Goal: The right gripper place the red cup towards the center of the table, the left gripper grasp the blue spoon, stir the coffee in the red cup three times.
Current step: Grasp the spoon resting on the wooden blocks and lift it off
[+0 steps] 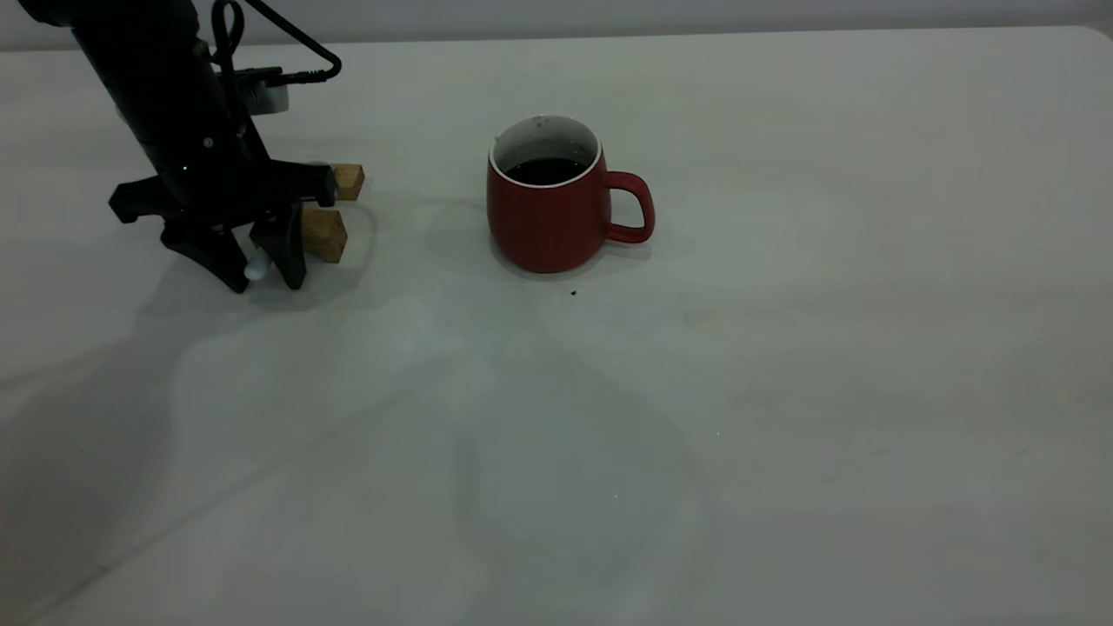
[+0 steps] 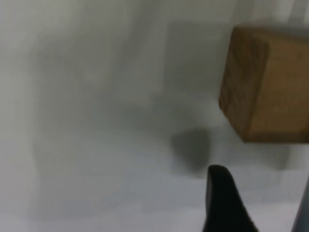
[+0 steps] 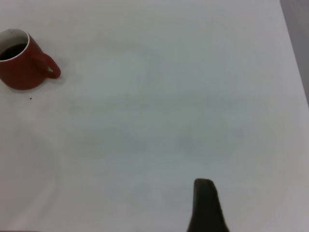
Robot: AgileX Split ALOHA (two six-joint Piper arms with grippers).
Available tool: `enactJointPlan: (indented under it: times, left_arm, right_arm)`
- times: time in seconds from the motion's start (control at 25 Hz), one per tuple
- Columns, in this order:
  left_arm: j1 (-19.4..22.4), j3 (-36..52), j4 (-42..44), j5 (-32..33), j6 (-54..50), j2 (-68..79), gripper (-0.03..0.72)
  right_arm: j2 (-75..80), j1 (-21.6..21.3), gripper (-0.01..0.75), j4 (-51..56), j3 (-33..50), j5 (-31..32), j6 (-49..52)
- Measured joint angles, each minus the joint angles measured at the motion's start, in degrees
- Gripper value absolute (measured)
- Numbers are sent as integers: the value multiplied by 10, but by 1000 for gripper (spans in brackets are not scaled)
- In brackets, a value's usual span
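Observation:
The red cup stands upright near the middle of the table, handle pointing to the right, with dark coffee inside. My left gripper reaches down at the far left, its tips close to the tabletop. Only the pale end of the blue spoon shows, between the gripper's two fingers, which sit close either side of it. In the left wrist view one finger is apart from the spoon's handle. The right wrist view shows one dark finger of the right gripper, far from the cup.
Two small wooden blocks sit just behind and to the right of the left gripper; one block shows at the upper right of the left wrist view. A black cable loops above the left arm. A tiny dark speck lies in front of the cup.

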Motion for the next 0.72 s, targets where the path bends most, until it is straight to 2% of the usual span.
enactJointPlan:
  times: [0.2, 0.44, 0.56, 0.72]
  left_arm:
    - [0, -1, 0, -2, 0, 0, 344]
    - [0, -2, 0, -2, 0, 0, 126]
    - [0, -15, 0, 3, 0, -3, 127]
    - [-6, -51, -16, 74, 0, -27, 127]
  right_arm:
    - [0, 0, 572, 0, 0, 0, 0]
    - [0, 0, 572, 0, 0, 0, 0]
    - [0, 0, 572, 0, 0, 0, 0]
    - [0, 0, 572, 0, 0, 0, 0]
